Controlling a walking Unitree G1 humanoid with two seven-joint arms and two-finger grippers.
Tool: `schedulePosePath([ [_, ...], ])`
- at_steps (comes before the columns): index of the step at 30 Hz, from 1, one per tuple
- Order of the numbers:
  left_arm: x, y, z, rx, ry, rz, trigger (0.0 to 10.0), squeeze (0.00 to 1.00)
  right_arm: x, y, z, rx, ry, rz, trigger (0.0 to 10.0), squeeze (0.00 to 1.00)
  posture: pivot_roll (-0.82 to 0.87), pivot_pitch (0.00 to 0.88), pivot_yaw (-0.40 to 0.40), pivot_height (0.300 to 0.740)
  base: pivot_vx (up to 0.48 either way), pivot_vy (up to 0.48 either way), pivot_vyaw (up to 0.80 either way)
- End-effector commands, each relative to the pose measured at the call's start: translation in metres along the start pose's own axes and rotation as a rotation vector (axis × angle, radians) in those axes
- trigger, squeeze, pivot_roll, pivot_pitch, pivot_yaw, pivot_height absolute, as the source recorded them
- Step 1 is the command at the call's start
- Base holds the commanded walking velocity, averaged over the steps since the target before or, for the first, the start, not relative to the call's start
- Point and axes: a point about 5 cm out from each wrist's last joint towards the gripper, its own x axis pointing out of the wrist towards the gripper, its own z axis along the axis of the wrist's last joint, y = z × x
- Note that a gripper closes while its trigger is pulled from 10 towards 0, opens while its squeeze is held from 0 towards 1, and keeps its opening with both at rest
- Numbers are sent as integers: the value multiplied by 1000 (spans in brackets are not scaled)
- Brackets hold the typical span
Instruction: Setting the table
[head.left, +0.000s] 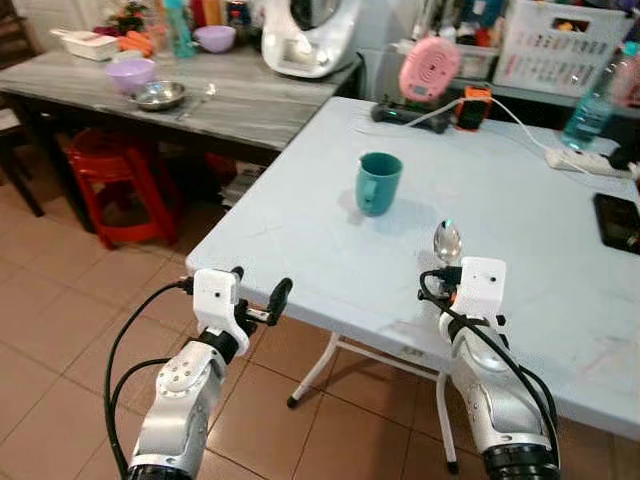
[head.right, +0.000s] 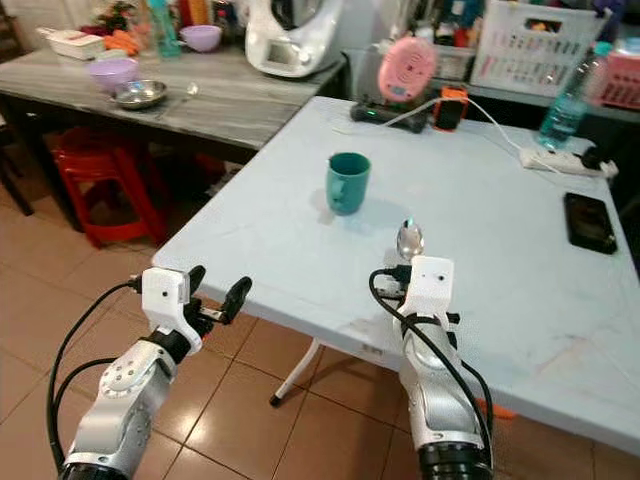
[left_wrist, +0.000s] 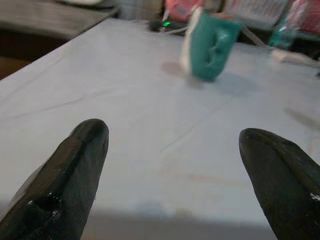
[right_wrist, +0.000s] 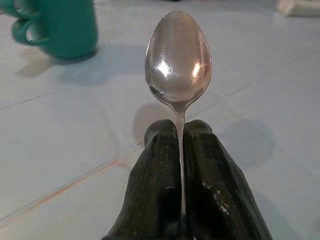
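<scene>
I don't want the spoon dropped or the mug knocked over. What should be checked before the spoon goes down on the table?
1. Spoon clamped between the right gripper fingers: ok.
2. Spoon over the light blue table, not past its edge: ok.
3. Teal mug upright and apart from the spoon: ok.
4. Left gripper open, holding nothing, at the table's near edge: ok.
5. Height of the spoon above the tabletop: cannot tell.

Teal mug (head.left: 379, 182), silver spoon (right_wrist: 178, 59)
</scene>
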Motion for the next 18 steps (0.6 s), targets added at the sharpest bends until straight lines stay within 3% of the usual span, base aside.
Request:
schedulePosePath([
  [1, -2, 6, 1, 6, -1, 16, 10000, 0, 1, 6, 12, 6, -56, 20, 10000, 0, 46, 0, -25, 740, 0, 356, 0],
  [18, 4, 9, 13, 0, -49, 32, 10000, 0, 0, 9, 35, 3, -204, 45, 10000, 0, 48, 0, -30, 740, 0, 420, 0],
])
